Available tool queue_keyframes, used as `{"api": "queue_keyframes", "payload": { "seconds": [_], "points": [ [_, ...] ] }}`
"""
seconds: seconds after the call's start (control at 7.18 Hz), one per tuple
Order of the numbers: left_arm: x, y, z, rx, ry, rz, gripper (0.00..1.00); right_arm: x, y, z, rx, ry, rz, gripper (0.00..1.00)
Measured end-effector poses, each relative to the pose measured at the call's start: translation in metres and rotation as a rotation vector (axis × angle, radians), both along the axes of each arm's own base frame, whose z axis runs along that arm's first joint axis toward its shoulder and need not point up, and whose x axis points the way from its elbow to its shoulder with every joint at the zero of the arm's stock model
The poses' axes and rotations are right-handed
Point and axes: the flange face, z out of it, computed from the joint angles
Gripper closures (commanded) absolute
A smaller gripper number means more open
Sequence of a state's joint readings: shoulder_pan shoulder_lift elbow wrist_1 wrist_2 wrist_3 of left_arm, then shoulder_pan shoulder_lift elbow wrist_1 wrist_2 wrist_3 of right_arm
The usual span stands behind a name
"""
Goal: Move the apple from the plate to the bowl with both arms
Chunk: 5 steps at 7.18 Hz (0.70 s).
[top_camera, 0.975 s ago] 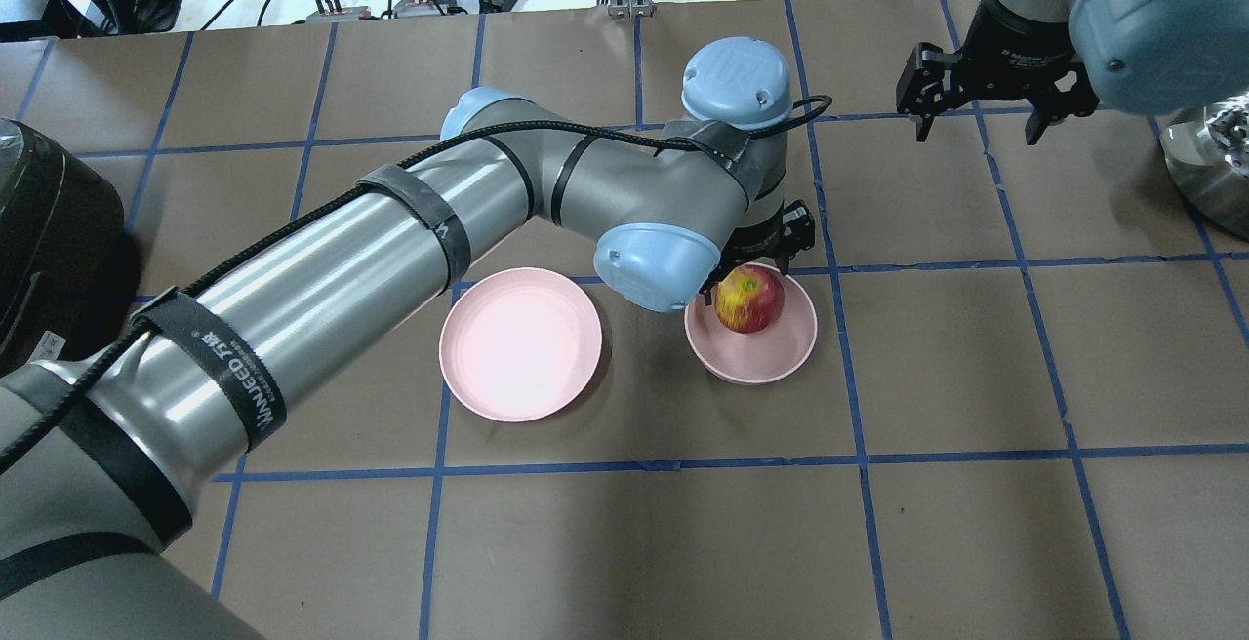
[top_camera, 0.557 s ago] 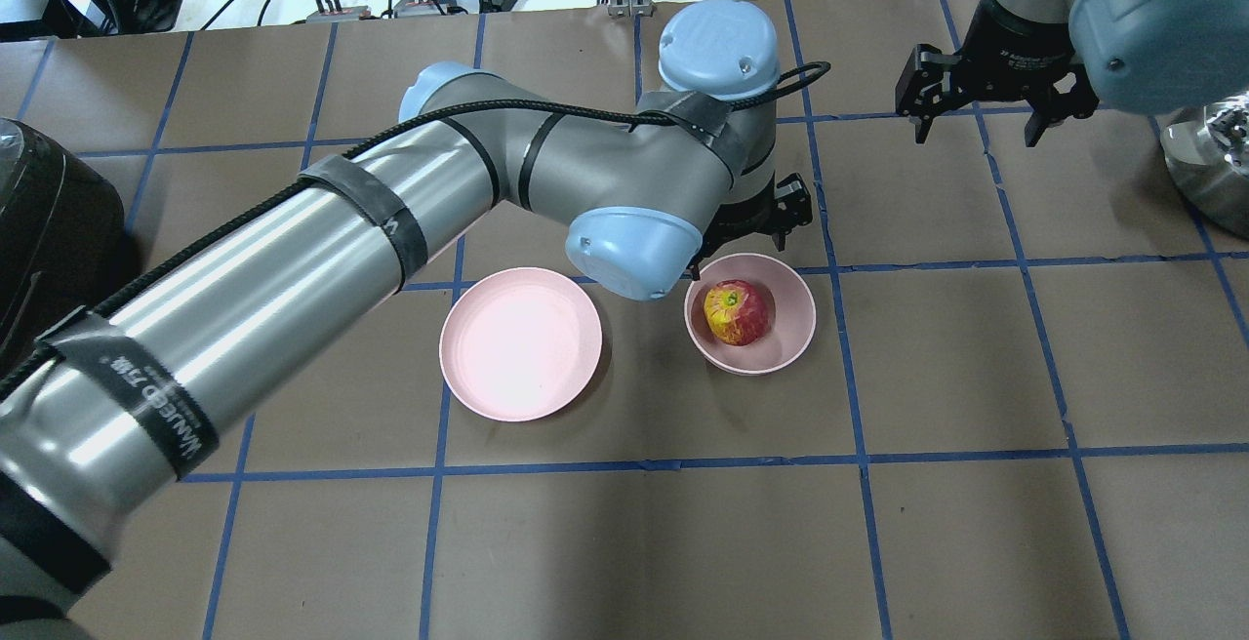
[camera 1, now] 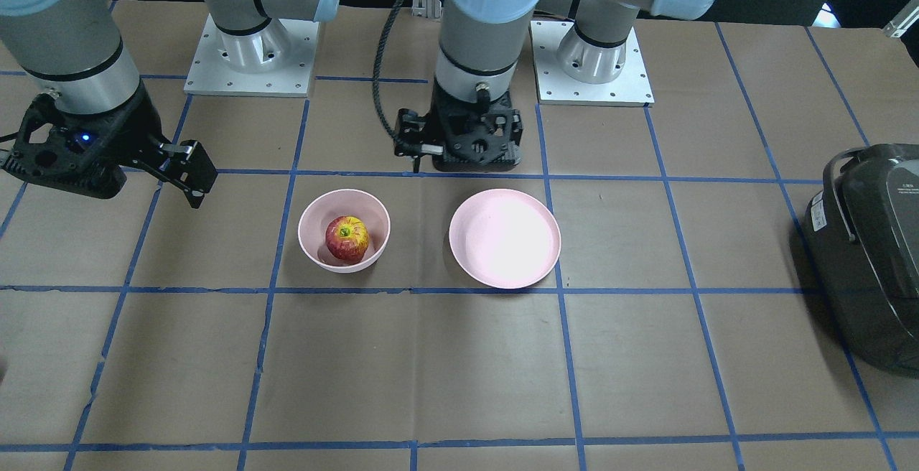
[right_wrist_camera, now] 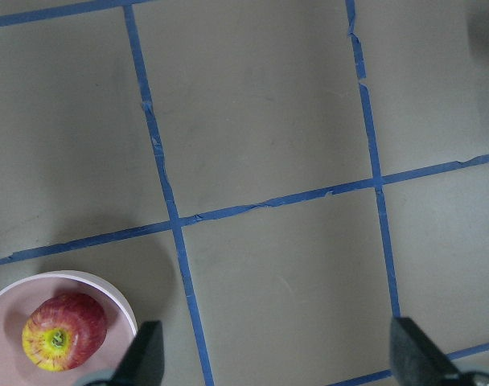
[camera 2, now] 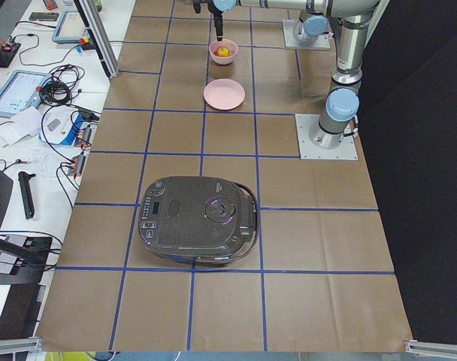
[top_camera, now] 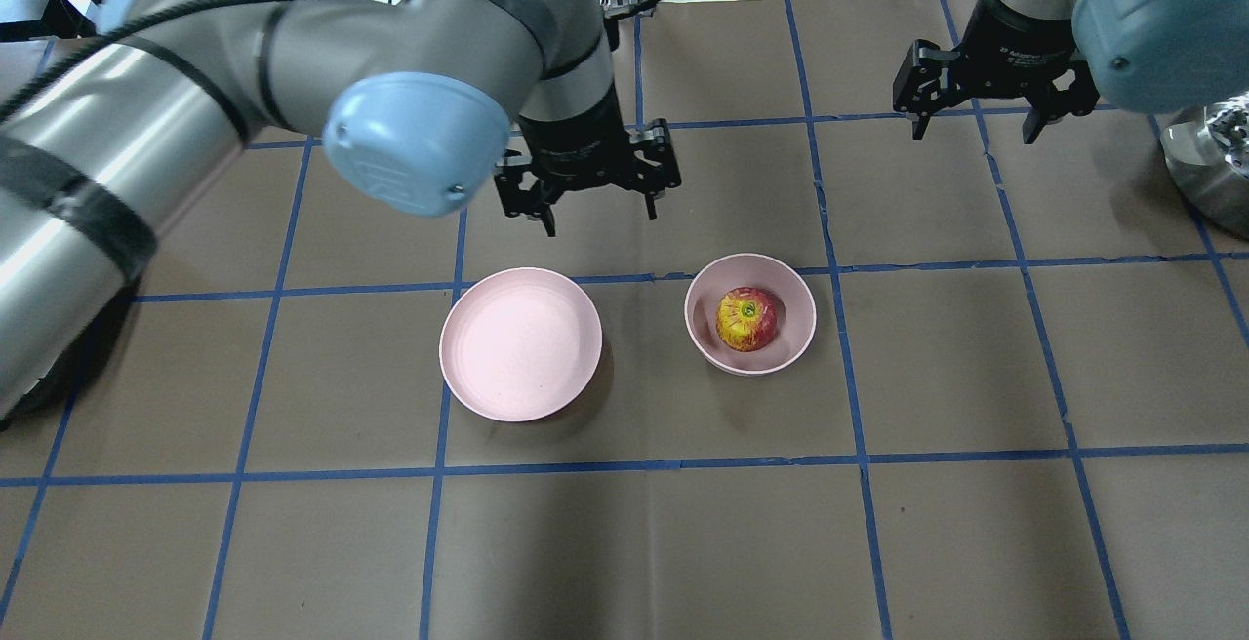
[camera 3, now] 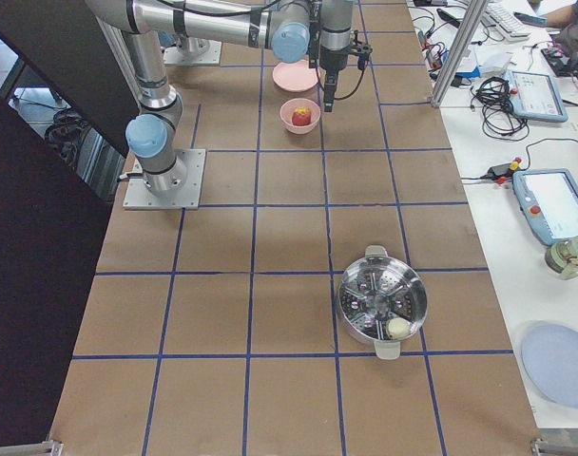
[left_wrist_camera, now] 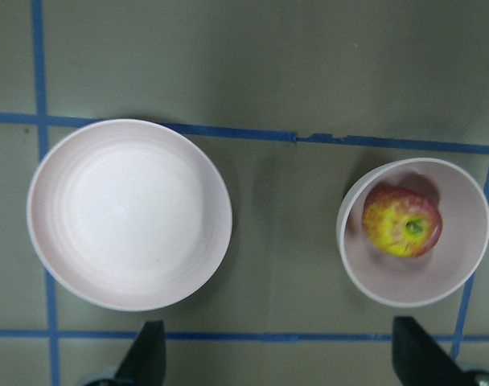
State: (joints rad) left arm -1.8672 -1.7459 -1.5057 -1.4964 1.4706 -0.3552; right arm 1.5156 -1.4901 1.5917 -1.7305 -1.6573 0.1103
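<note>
The apple (top_camera: pixel 746 318) lies stem-up inside the bowl (top_camera: pixel 802 330), right of the bare plate (top_camera: pixel 520 342). My left gripper (top_camera: pixel 597 217) is open and empty. It hangs above the table on the far side of the gap between plate and bowl and touches neither. Its wrist view looks down on the plate (left_wrist_camera: pixel 129 213), the bowl (left_wrist_camera: pixel 462 269) and the apple (left_wrist_camera: pixel 401 221), with its fingers (left_wrist_camera: pixel 148 358) spread wide. My right gripper (top_camera: pixel 974 135) is open and empty, raised far right of the bowl. Its wrist view shows the apple (right_wrist_camera: pixel 63 331) at the lower left.
A black rice cooker (camera 1: pixel 869 248) stands at the table's end on my left. A steel steamer pot (top_camera: pixel 1210 162) stands at the right edge. The two arm base plates (camera 1: pixel 592 54) are bolted at the robot's side of the table. Blue tape lines grid the brown table.
The left arm has risen and drawn back from the bowl towards the far left, leaving the apple in the bowl. The apple has rolled stem-up. The right arm has hardly moved.
</note>
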Motion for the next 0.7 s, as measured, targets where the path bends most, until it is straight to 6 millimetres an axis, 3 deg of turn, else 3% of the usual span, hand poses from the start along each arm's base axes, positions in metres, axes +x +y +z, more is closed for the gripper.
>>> {"api": "queue_keyframes", "payload": {
  "seconds": [0.42,0.7],
  "points": [
    [0.103,0.013,0.050,0.037,0.011,-0.168,0.00,0.039,0.011,0.011,-0.031,-0.074,0.055,0.00],
    [0.140,0.015,0.062,0.028,-0.044,-0.198,0.00,0.043,0.012,0.011,-0.033,-0.080,0.062,0.00]
  ]
}}
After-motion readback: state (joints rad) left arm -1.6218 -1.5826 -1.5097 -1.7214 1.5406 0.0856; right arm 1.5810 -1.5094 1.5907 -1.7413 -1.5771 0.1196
